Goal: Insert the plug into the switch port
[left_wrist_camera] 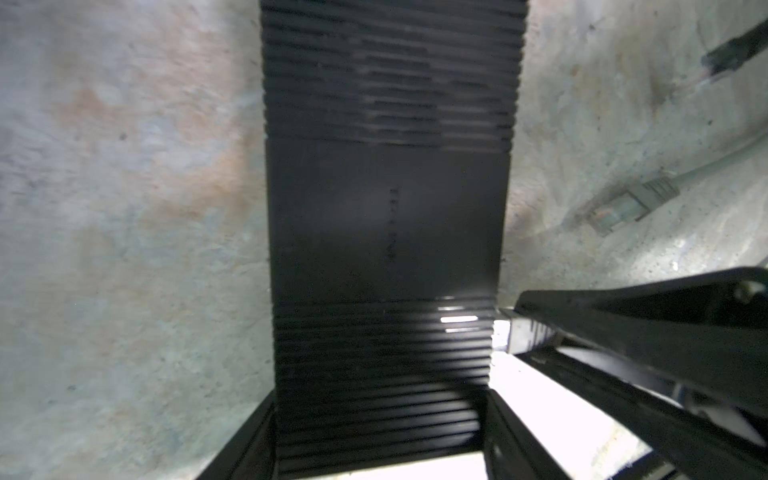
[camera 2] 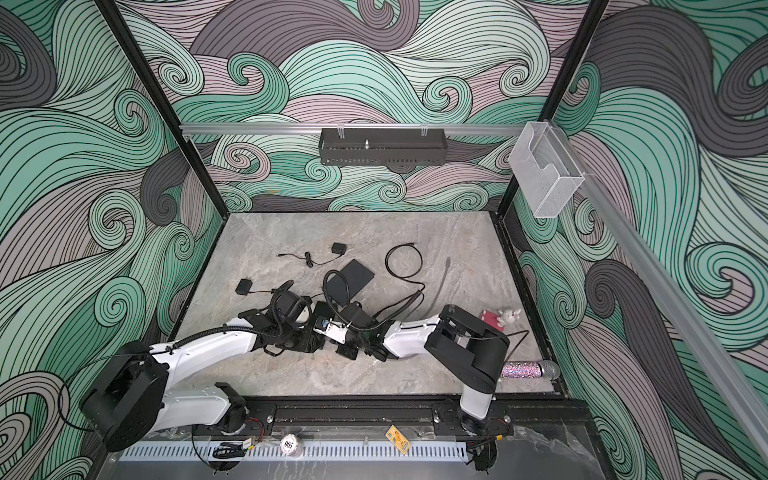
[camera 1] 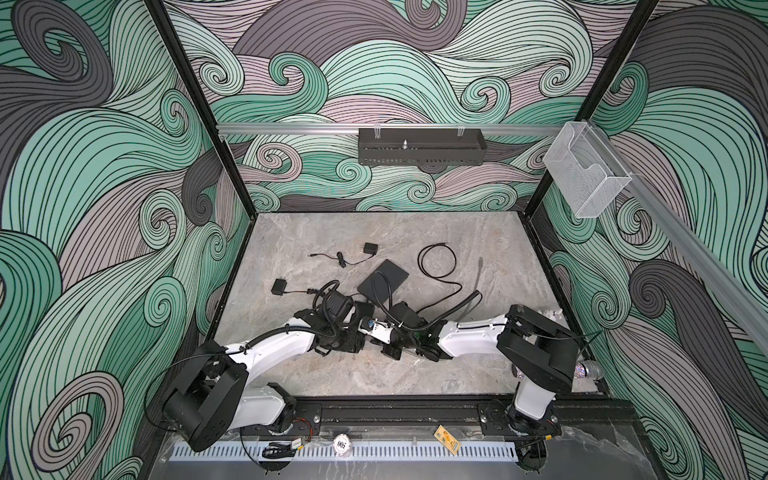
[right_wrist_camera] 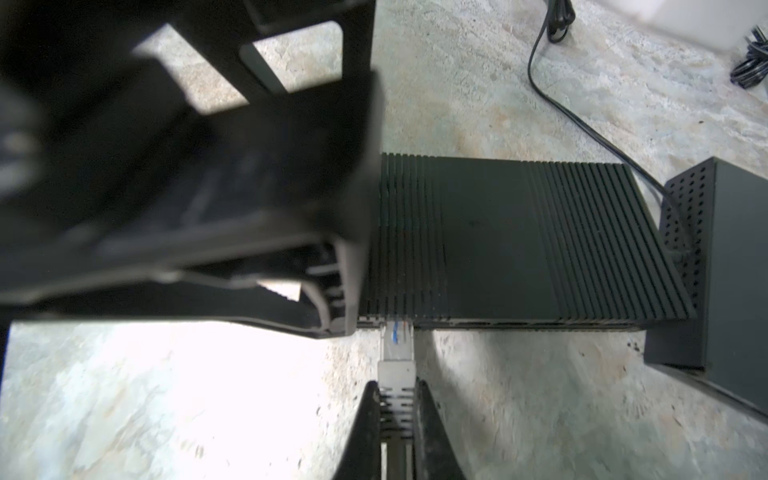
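In a top view the arms meet mid-worktop [camera 1: 415,374]. The right end effector [camera 1: 372,327] points toward 9 o'clock, carrying the plug [camera 1: 368,323]. The switch [camera 1: 366,309] lies directly ahead, its long axis about 12 to 6, crosswise to the plug. The left end effector [camera 1: 356,334] comes in from 8 o'clock at the switch's 6 o'clock end. A flat black box [camera 1: 383,282] sits just beyond at 12 o'clock.

In the left wrist view the switch [left_wrist_camera: 386,249] runs straight out between the fingers [left_wrist_camera: 249,449], which are clamped across its width. The plug [left_wrist_camera: 500,332] meets its port-side edge close to them. A spare grey plug [left_wrist_camera: 627,203] lies apart on the worktop.

In the right wrist view the fingers [right_wrist_camera: 432,428] are clenched on the plug [right_wrist_camera: 397,361]. Its nose is at the switch's front face [right_wrist_camera: 498,249], square to it; how deep it sits I cannot tell. What remains looks like a straight push along the plug's axis by the right arm, with the left bracing. The left end effector crowds one side, so sideways room is slim; behind the plug the worktop is open.
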You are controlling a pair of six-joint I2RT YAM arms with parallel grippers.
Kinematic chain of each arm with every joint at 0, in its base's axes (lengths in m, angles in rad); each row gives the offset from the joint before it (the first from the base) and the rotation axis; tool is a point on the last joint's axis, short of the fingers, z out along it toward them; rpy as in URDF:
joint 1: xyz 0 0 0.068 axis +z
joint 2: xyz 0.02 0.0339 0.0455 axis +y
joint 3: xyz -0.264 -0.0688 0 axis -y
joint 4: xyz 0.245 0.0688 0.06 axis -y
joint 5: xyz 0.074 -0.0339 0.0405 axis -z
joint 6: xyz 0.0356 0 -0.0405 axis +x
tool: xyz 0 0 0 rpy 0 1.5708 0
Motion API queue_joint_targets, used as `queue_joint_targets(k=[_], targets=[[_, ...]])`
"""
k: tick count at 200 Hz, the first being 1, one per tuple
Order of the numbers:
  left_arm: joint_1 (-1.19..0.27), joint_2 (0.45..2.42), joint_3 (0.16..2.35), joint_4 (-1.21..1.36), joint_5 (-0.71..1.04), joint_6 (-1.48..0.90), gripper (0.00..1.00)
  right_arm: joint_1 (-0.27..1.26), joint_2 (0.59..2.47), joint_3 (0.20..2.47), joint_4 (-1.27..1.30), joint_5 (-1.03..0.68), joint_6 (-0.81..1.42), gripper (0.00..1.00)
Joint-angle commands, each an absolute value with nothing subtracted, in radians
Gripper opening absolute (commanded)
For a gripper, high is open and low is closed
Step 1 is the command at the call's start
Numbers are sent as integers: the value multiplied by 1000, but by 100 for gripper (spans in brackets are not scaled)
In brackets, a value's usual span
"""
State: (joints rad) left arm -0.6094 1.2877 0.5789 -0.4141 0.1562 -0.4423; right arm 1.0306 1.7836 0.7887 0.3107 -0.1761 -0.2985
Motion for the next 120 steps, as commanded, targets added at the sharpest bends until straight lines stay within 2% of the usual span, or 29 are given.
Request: queue_joint_targets(k=[1, 19, 55, 96, 105, 120], targets=[[-670, 1333, 577, -367, 288, -379, 29, 1063, 1833, 891, 519, -226, -286, 0], [-671, 1332, 574, -366, 287, -380, 29, 1062, 1843, 902, 546, -244, -283, 0], [-677, 1331, 575, -364, 288, -379, 29, 1057, 1837, 956, 526, -156, -270, 0], [-683, 1332, 576, -367, 290, -377, 29, 1057, 1847, 996, 499, -423, -367, 0], [-683, 1329, 575, -366, 288, -377, 29, 1057, 1845, 985, 522, -427, -350, 0], [-683, 1324, 574, -365, 287, -378, 29, 1050, 1847, 953, 597, -335, -266, 0]])
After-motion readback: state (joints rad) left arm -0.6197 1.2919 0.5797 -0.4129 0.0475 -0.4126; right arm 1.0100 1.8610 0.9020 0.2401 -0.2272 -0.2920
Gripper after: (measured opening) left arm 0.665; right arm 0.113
